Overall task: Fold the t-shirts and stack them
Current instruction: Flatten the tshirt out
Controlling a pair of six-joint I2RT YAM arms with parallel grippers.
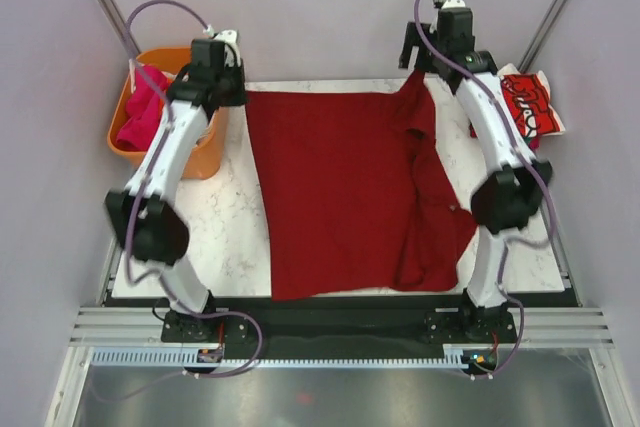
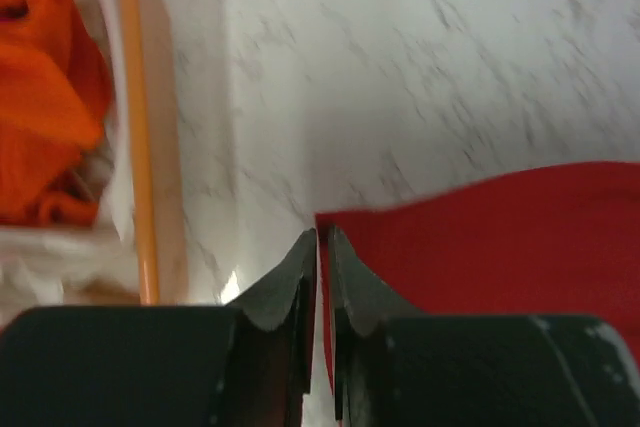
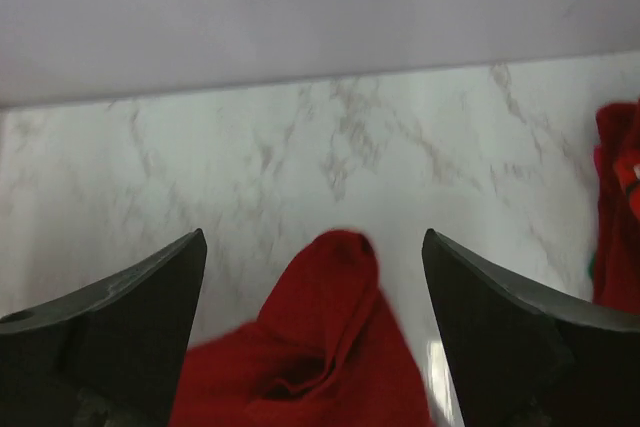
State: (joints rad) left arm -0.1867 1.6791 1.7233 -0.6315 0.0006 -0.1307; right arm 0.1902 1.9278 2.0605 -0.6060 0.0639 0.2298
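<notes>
Plain dark-red short-sleeved cloth t-shirt [image 1: 340, 187]: spread across white marble-patterned table [image 1: 230, 227], right side folded inward. Left gripper [image 2: 322, 247]: fingers pressed together, pinching the shirt's far-left corner, near orange plastic tub [image 1: 195, 162]. Right gripper [image 3: 314, 239]: fingers spread wide either side of a raised peak at the shirt's far-right corner; bright red white-printed t-shirt [image 1: 525, 107] lies crumpled at the table's far-right edge.

Dark-red t-shirt [image 1: 340, 187]: matt soft cloth. Tabletop [image 1: 225, 232]: smooth marble-look, slight sheen. Tub [image 1: 203, 157]: smooth orange plastic.
</notes>
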